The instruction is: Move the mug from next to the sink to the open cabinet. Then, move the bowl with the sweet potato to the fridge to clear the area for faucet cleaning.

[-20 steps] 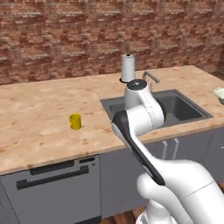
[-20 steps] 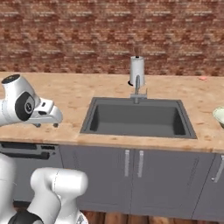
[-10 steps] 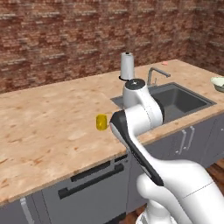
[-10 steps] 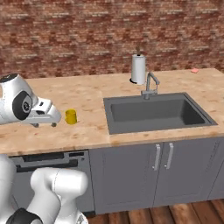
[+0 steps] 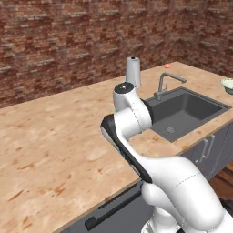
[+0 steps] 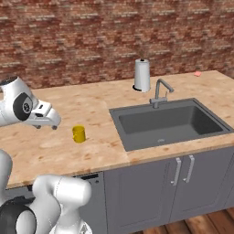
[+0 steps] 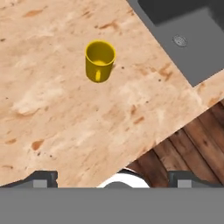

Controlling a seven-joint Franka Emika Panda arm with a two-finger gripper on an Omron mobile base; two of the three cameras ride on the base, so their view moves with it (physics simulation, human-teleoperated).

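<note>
Counter [image 6: 98, 107] looks like pale grainy wood with a matt finish. The mug [image 6: 79, 134] is smooth yellow, kinda glossy like ceramic or plastic. Sink [image 6: 169, 121] is matt dark grey, faucet [image 6: 160, 91] brushed grey metal. Back wall [image 6: 91, 36] is rough red brick, floor [image 7: 188, 148] dark wood planks.

The mug [image 6: 79, 134] is small, plain and bright yellow, with 1 side handle. It stands upright and empty on the wooden bench [image 6: 91, 151], well left of the sink [image 6: 169, 122]. The sink is a dark-grey rectangular single basin with a round metal drain. The faucet [image 6: 158, 93], thin-stemmed grey metal, stands at its rear rim. The bowl [image 5: 227, 85], pale cream-green, sits on the bench beyond the sink.
</note>
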